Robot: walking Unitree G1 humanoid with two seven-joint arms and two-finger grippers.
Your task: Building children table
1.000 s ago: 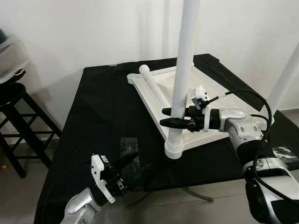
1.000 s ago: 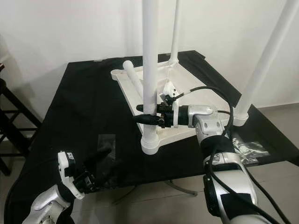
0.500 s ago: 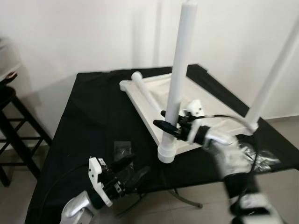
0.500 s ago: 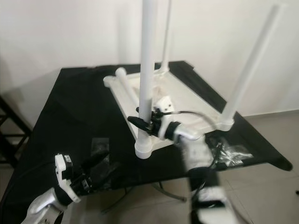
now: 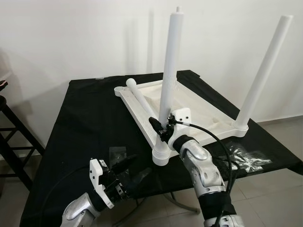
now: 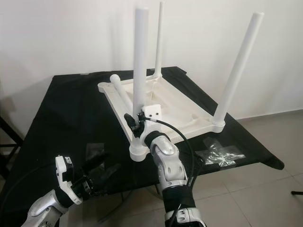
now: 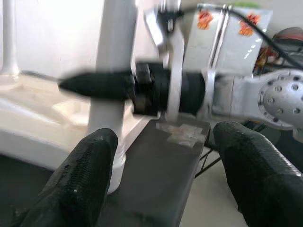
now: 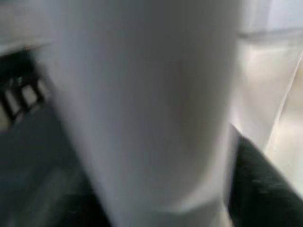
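a white table leg (image 8: 142, 104) is seen very close and blurred, running the height of the picture and tilted slightly. one black finger (image 8: 262, 184) of the right end effector is seen just beside the leg at one side; whether it touches the leg cannot be told. behind that finger, a pale white surface (image 8: 265, 80) with a raised edge is seen. on the other side of the leg, a dark surface (image 8: 38, 165) is seen, and near it some dark bars (image 8: 19, 94) against a lighter ground, too blurred to be named.
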